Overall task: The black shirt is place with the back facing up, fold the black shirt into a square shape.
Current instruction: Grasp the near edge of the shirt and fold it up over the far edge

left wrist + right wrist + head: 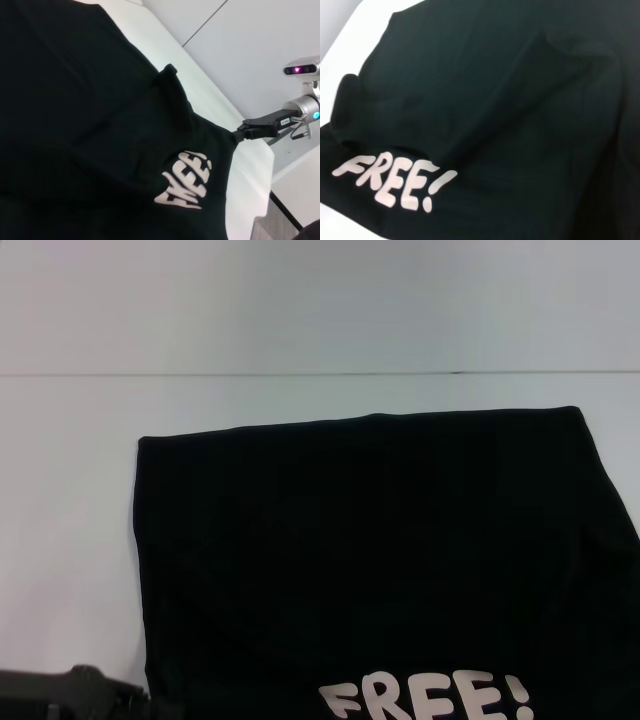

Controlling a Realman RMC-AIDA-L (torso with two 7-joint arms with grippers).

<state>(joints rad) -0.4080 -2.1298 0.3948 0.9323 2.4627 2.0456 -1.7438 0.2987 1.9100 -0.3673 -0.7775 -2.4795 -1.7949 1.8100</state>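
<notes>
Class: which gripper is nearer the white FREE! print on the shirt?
Right. In the left wrist view the right gripper pinches the shirt edge beside the print; the left gripper holds the shirt's left edge.

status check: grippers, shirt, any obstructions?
Left gripper at shirt's near-left edge. Right gripper pinching a shirt corner. Black shirt partly folded on the white table, FREE! print up. No obstructions seen.
</notes>
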